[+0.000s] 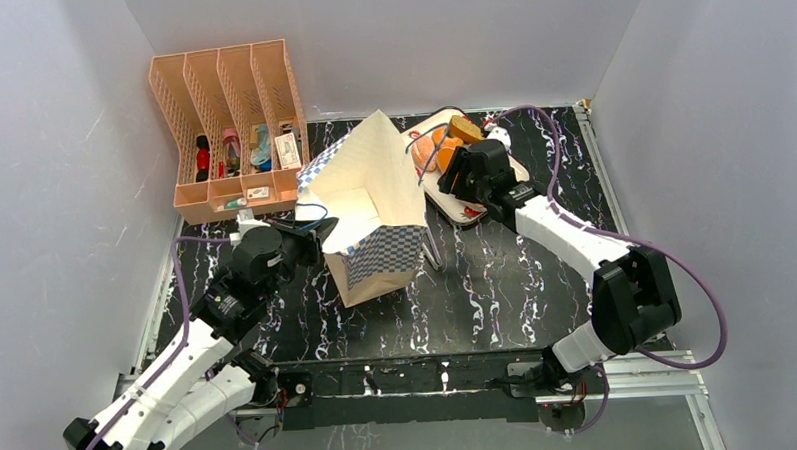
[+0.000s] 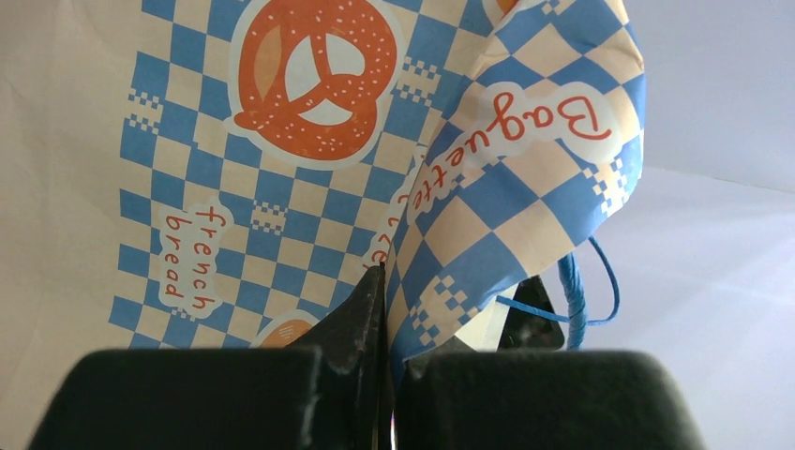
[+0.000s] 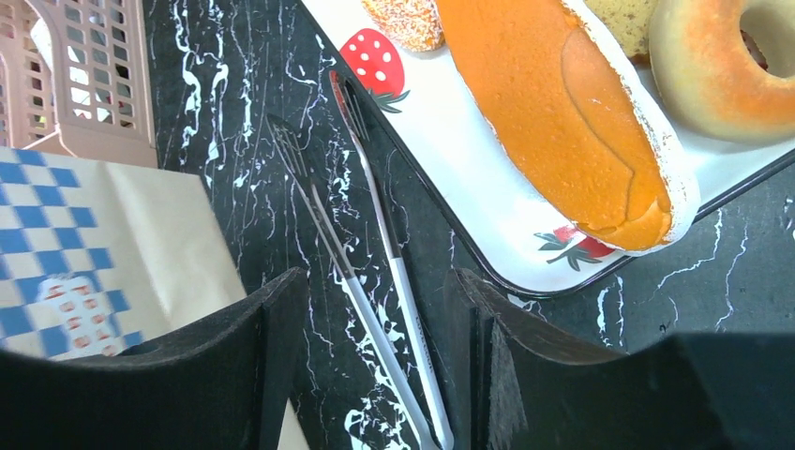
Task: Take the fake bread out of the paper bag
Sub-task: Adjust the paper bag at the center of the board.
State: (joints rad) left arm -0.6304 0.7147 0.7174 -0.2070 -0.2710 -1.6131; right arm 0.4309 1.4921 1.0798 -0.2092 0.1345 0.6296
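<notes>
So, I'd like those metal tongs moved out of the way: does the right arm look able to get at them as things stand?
Probably yes. The right gripper hangs open directly over the tongs, which lie uncovered on the table between the paper bag and the tray, with nothing in between.

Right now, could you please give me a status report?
Left gripper shut on paper bag rim. Right gripper open, empty, over tongs. Fake bread on tray.
</notes>
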